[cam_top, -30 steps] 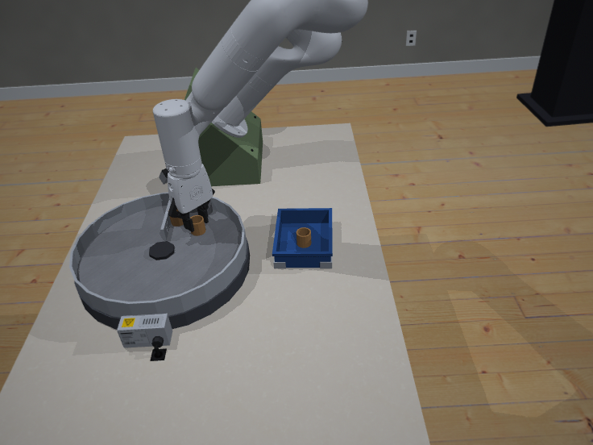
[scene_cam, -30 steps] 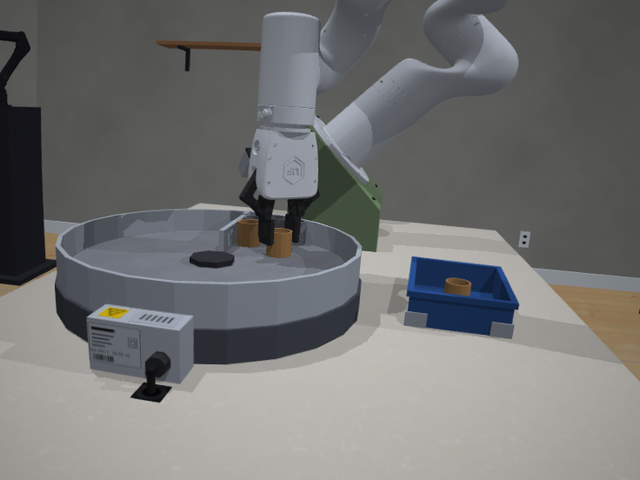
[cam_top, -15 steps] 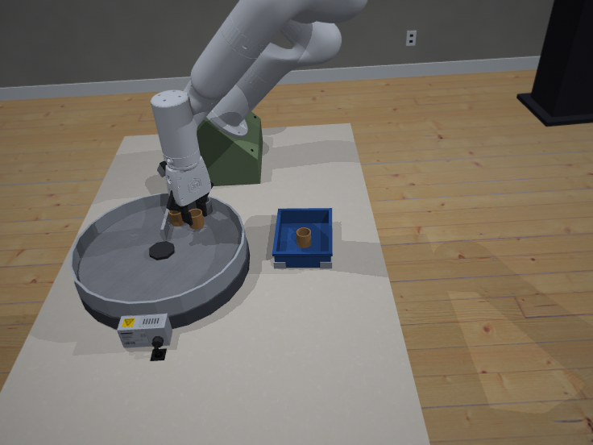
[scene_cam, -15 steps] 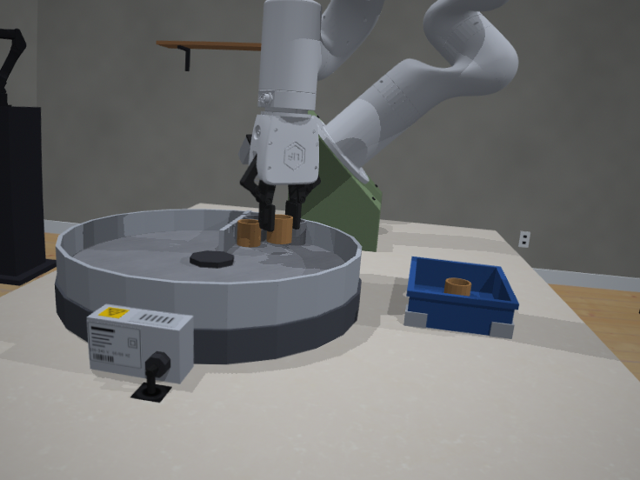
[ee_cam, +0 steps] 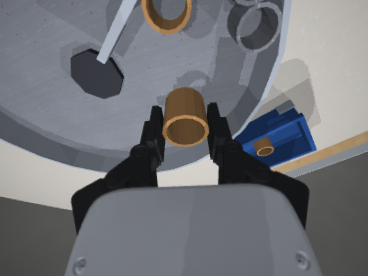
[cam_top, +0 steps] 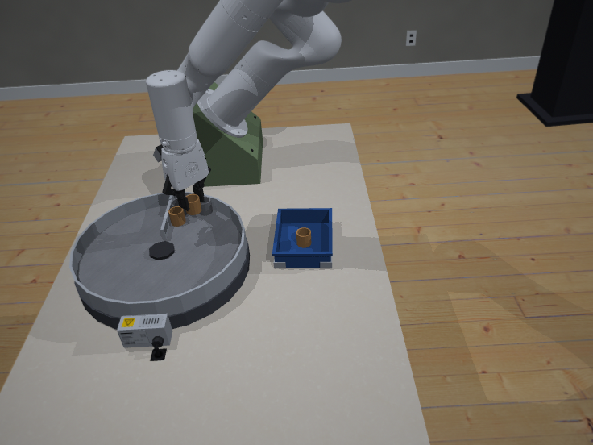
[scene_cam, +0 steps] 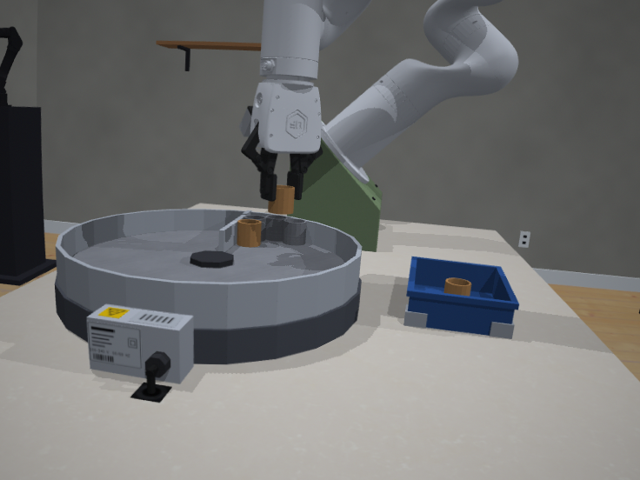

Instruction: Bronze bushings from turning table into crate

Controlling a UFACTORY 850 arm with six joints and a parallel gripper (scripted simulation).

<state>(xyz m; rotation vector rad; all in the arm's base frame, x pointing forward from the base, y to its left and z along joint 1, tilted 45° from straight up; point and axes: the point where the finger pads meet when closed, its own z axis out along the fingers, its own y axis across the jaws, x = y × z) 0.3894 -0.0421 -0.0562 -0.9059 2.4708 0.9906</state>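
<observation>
My gripper (cam_top: 192,201) (scene_cam: 283,192) (ee_cam: 185,116) is shut on a bronze bushing (cam_top: 193,205) (scene_cam: 282,203) (ee_cam: 185,105), upright and raised above the turning table (cam_top: 210,286) (scene_cam: 216,304) (ee_cam: 35,85). Another bronze bushing (cam_top: 176,217) (scene_cam: 249,234) (ee_cam: 168,29) stands on the table beside the divider. Steel bushings (cam_top: 206,206) (scene_cam: 294,232) (ee_cam: 240,32) stand close together near the back rim, partly hidden in the top view and cut off in the wrist view. The blue crate (cam_top: 302,259) (scene_cam: 455,311) (ee_cam: 309,134) holds one bronze bushing (cam_top: 303,238) (scene_cam: 457,287) (ee_cam: 264,147).
A thin divider (cam_top: 165,221) (scene_cam: 232,227) (ee_cam: 117,32) stands up from the turning table near a dark hub (cam_top: 161,250) (scene_cam: 211,259) (ee_cam: 96,74). A grey control box (cam_top: 144,330) (scene_cam: 139,341) is at the front. The turning table's raised rim lies between the held bushing and the crate.
</observation>
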